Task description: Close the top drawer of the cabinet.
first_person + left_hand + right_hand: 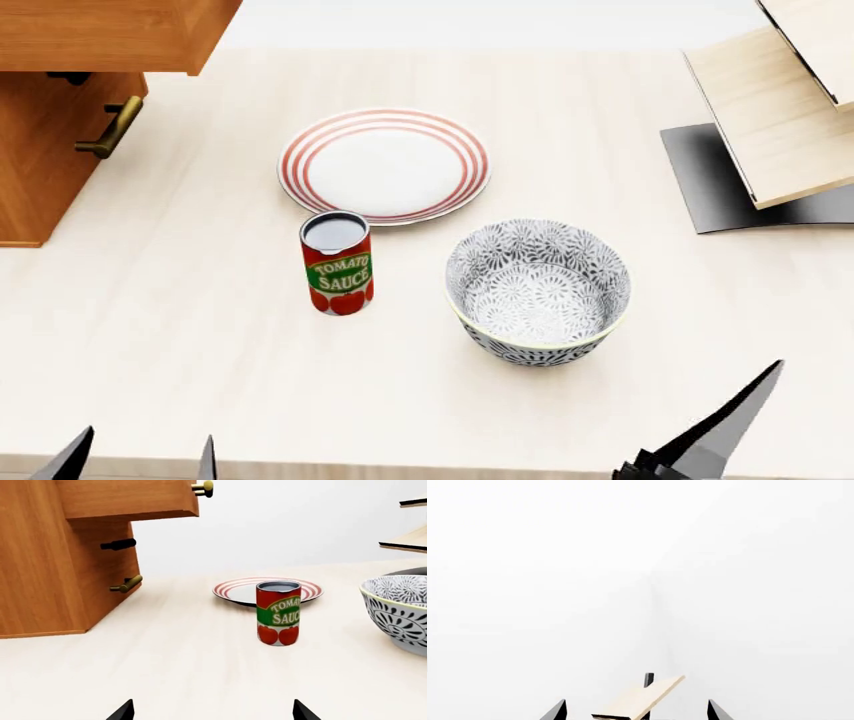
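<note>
I'm holding my left claw (212,712) low over the tabletop (187,330), tips spread and empty, and it's the nearer one, with the top drawer (127,499) jutting out of the cabinet (40,570) ahead and to my left, its handle (204,488) facing right.

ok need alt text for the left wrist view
An orange-brown cabinet with its top drawer pulled out stands beside a tomato sauce can, a red-striped plate behind it, and a patterned bowl on a pale table.
</note>
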`<state>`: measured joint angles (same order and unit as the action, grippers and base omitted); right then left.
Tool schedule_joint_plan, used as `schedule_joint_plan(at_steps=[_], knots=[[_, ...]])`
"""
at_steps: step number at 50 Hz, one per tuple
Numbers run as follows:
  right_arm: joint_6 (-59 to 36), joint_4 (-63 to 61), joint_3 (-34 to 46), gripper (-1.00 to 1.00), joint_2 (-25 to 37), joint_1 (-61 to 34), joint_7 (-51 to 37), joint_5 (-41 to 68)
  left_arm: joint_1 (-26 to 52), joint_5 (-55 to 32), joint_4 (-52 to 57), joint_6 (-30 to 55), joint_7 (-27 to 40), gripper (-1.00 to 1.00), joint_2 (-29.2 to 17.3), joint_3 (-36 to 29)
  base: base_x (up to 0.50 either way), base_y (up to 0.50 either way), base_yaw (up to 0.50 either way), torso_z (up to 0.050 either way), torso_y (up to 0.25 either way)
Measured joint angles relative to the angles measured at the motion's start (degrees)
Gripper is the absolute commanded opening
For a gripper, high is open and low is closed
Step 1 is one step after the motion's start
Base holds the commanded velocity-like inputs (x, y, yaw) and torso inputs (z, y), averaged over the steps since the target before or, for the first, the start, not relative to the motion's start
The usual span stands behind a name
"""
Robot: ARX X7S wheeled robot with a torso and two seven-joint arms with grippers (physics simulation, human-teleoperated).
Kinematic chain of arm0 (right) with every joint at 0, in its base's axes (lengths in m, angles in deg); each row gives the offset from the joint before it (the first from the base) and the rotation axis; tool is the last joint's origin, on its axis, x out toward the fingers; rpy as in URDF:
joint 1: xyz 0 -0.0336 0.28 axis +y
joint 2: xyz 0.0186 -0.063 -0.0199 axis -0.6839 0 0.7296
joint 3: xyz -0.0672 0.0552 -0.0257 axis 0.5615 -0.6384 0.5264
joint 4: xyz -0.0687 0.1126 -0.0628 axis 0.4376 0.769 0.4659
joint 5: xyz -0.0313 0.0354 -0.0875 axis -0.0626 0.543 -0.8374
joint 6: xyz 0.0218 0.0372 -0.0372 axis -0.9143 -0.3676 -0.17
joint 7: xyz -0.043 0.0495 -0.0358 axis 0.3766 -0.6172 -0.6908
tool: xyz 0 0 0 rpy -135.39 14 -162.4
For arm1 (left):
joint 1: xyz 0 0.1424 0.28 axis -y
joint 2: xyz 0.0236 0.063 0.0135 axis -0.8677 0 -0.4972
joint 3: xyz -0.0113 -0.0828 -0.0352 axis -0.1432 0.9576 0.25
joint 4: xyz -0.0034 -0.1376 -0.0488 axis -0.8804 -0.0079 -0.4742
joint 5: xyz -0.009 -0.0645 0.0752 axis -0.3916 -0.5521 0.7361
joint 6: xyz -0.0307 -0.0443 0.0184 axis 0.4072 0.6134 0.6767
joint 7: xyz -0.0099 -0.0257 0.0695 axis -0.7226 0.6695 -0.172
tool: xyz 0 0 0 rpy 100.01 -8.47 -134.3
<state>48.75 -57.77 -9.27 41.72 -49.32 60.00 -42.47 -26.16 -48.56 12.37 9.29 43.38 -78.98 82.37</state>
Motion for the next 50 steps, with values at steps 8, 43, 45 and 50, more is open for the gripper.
schedule_joint_plan(at_steps=[8,43,45,50], knots=[[-6.14,-11.48,-2.4,1.0,0.87,-3.5,-4.2,-1.66,-0.6,-0.65,10.72,5.01,-1.34,1.0,-2.82,-1.1,0.0,0.0,0.0,0.0,0.0],[-44.62,-25.43,5.18,1.0,2.45,-15.88,-5.09,-1.12,34.95,19.29,21.56,36.65,-13.71,1.0,-7.63,-23.59,0.0,0.0,0.0,0.0,0.0],[-45.3,-25.5,5.35,1.0,2.69,-16.11,-5.02,-0.76,37.54,20.61,20.02,36.91,-14.28,1.0,-7.68,-25.16,0.0,0.0,0.0,0.0,0.0],[-46.78,-26.07,5.59,1.0,3.28,-16.51,-5.0,-0.03,45.23,24.76,14.54,36.55,-15.78,1.0,-7.7,-30.04,0.0,0.0,0.0,0.0,0.0]])
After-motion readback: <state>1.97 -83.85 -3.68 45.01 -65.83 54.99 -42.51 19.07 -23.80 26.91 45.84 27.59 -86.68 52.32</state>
